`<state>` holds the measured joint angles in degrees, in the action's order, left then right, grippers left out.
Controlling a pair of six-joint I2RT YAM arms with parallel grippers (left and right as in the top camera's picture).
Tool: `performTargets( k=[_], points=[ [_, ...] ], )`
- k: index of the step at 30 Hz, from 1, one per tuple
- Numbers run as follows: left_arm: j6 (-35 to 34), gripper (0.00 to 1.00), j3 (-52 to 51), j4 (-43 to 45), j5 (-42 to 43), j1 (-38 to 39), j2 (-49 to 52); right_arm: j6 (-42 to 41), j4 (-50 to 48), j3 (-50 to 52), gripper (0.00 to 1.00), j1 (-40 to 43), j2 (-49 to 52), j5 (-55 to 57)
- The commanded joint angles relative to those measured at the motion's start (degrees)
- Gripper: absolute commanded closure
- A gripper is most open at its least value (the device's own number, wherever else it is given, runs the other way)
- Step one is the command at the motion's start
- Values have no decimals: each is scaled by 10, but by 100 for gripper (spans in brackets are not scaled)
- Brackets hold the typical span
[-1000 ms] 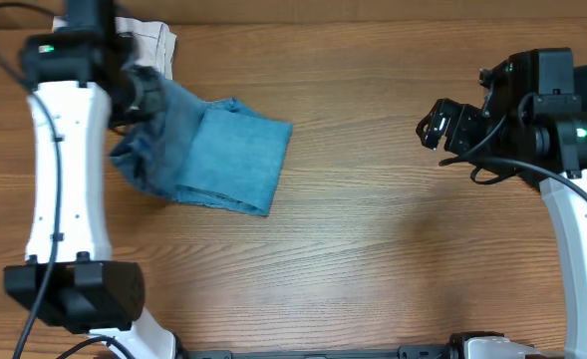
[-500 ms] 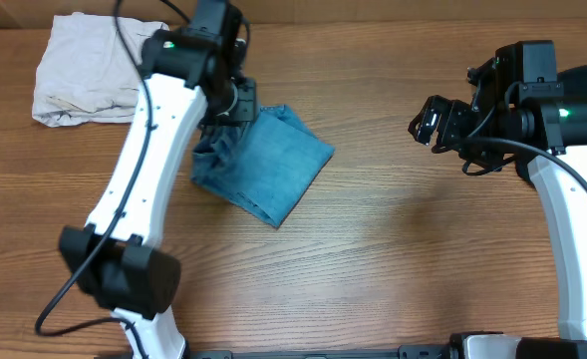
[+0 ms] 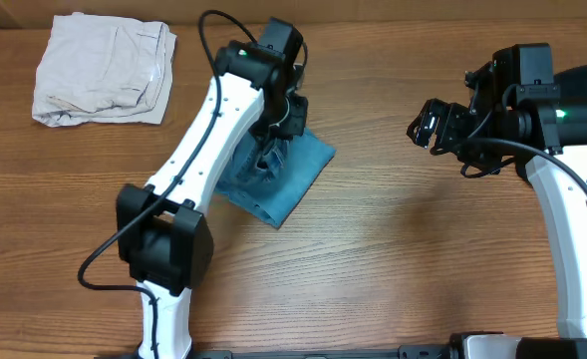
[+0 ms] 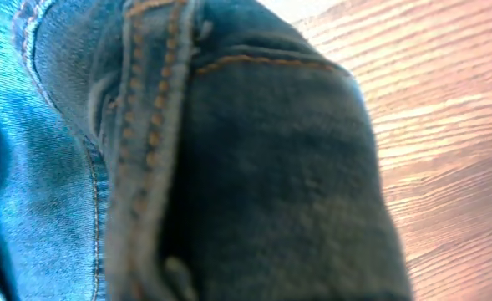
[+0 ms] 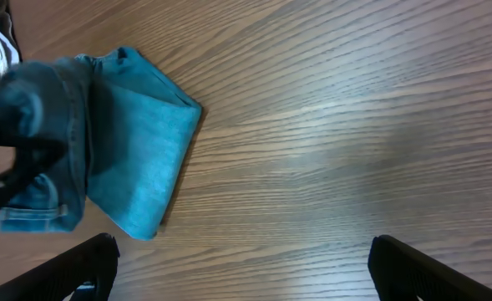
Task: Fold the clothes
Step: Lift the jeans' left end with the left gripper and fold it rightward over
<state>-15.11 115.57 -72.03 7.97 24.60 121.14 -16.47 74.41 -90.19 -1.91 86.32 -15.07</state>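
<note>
Lying folded: 1 jeans [image 3: 295, 168], 1 off-white garment [image 3: 99, 70]; left pincer [image 3: 273, 152] shut, right pincer [image 3: 425, 126] wide.

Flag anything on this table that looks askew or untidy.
The folded jeans lie skewed, their edges diagonal to the grain of the table, and the end beneath the left arm is heaped and bunched rather than flat. The off-white garment in the far left corner is rumpled, its edges uneven. Nothing looks spilled or damaged.

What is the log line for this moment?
left gripper: shut on jeans, bunched | right gripper: open, empty | off-white garment: lying far left
</note>
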Motion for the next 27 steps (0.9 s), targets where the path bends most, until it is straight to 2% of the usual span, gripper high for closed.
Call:
performTargets(
  k=[1, 12, 22, 24, 27],
  points=[
    [-8, 88, 14, -7, 27, 11, 25, 4, -4, 4, 0, 0, -3, -4],
    [34, 83, 14, -62, 61, 15, 29, 4, -7, 4, 0, 0, -3, -5],
    [47, 70, 14, -71, 62, 15, 29, 3, -10, 4, 0, 0, -3, -5],
    [65, 62, 14, -73, 85, 15, 29, 2, -15, 4, 0, 0, -3, -4],
    [74, 59, 15, -73, 101, 15, 28, 2, -20, 4, 0, 0, -3, -5]
  ],
)
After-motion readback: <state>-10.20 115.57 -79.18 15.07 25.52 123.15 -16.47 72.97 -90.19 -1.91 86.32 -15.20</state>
